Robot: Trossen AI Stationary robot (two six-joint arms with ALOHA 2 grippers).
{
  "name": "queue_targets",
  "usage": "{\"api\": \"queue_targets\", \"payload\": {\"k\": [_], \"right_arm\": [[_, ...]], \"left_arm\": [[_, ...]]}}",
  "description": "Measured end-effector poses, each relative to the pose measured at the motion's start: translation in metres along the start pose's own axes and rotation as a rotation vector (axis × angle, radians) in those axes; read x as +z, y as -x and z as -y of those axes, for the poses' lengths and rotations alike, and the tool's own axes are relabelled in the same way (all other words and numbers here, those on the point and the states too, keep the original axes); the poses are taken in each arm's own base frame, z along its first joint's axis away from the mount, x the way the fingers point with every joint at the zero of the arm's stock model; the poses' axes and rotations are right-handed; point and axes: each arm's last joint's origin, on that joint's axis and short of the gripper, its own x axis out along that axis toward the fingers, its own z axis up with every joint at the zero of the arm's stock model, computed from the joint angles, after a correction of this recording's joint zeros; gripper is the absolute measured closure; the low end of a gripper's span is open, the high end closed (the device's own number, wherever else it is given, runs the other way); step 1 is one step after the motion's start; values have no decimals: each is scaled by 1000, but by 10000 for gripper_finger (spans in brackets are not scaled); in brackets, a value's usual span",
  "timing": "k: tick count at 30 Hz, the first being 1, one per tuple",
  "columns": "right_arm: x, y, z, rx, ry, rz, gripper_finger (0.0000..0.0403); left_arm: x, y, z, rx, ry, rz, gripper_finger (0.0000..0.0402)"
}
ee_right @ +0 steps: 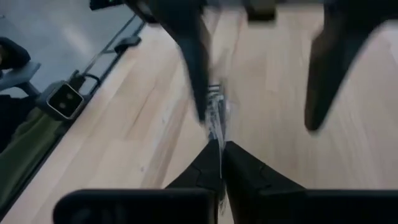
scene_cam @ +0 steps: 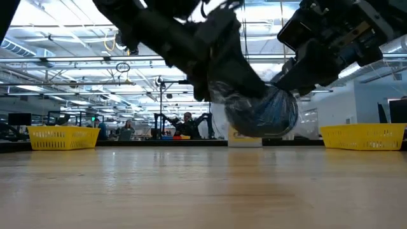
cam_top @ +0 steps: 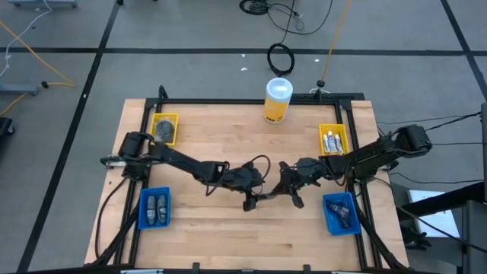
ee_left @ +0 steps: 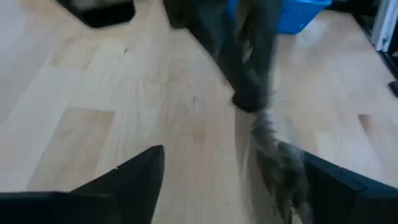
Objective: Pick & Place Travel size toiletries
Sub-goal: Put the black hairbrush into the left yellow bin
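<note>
From above, both arms are seen meeting at the middle of the wooden worktop point(cam_top: 228, 129). The left gripper point(cam_top: 249, 199) and the right gripper point(cam_top: 293, 196) are close together, with a thin wrapped item point(cam_top: 268, 196) stretched between them. A yellow bin point(cam_top: 165, 128) at the far left holds a dark grey lump. A yellow bin point(cam_top: 332, 139) at the far right holds small white tubes point(cam_top: 331, 141). A blue bin point(cam_top: 155, 208) at the near left holds dark grey bottles point(cam_top: 156, 205). A blue bin point(cam_top: 339, 212) at the near right holds dark things. A tall yellow container point(cam_top: 278, 100) with a white lid stands at the far edge.

From worktop height, a round dark grey disc in shiny clear wrap point(scene_cam: 262, 113) is seen held up above the wood, between the dark arms. Yellow bins are seen at both sides.

In the left wrist view, the left fingers point(ee_left: 134, 174) are spread apart. The grey wrapped item point(ee_left: 280, 165) lies beside one finger, and the other gripper hangs above it.

In the right wrist view, the right fingers point(ee_right: 245, 168) are pressed together on the crinkled clear wrap point(ee_right: 216, 115). The left fingers point(ee_right: 336, 62) are seen apart beyond it.
</note>
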Motion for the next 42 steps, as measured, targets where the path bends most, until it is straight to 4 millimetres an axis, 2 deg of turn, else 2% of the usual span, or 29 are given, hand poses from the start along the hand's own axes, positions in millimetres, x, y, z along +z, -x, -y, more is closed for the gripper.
{"api": "queue_targets", "payload": {"k": [9,17,20,24,28,33,39,42], "right_arm": [[1,0,0,-11,14,16,392],[6,1,3,-176,86,81,354],[13,6,2,-237,97,126,329],[13,14,-5,-282,117,152,304],[8,22,-11,-263,134,169,292],[0,28,-13,-250,134,202,294],[-2,33,-13,-242,135,246,297],[-3,33,-13,-240,136,257,296]], "left_arm": [[-1,-2,-4,-5,6,-1,243],[1,-2,-4,-13,8,18,381],[1,-2,-4,28,51,21,384],[-2,8,-3,204,89,-25,369],[-1,38,2,452,104,-76,383],[-4,94,10,764,127,-126,390],[-18,167,-10,1142,275,-163,348],[-29,196,-27,1253,360,-168,348]]}}
